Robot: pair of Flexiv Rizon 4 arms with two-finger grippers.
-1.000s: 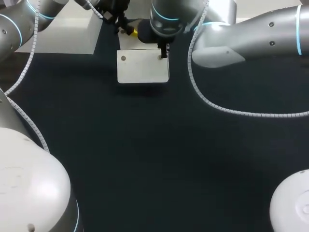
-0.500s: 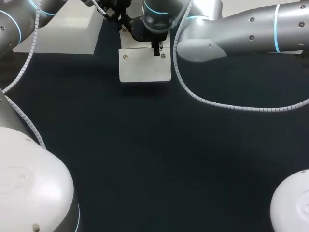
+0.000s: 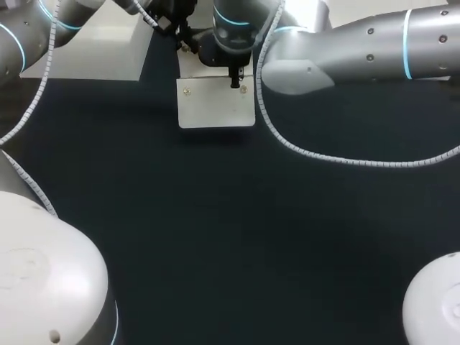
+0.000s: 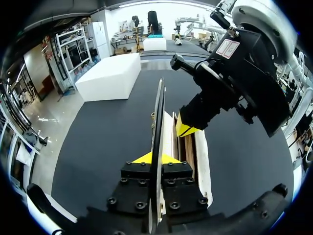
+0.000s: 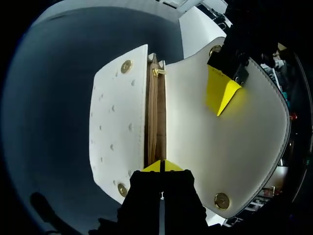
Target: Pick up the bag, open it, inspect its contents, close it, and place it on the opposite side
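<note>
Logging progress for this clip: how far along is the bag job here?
Done: the white bag is gripped and its flap is open, held by the left pincer. In hand: the right pincer pinches the edge by the zipper pocket, baring the inside. Left: closing it, placing it on the opposite side.

In the left wrist view the flap (image 4: pixel 157 122) of the bag (image 4: pixel 200 156) shows only as a thin edge, and my left gripper (image 4: pixel 155 159) is plainly in view, pinching that edge. In the right wrist view one of its fingers (image 5: pixel 222 93) lies on the flap; the other is behind it, out of sight. Inside the bag I see only a narrow brown slit (image 5: pixel 155 117); the contents I cannot make out. In the head view my right arm (image 3: pixel 231 39) covers the bag's top edge.
</note>
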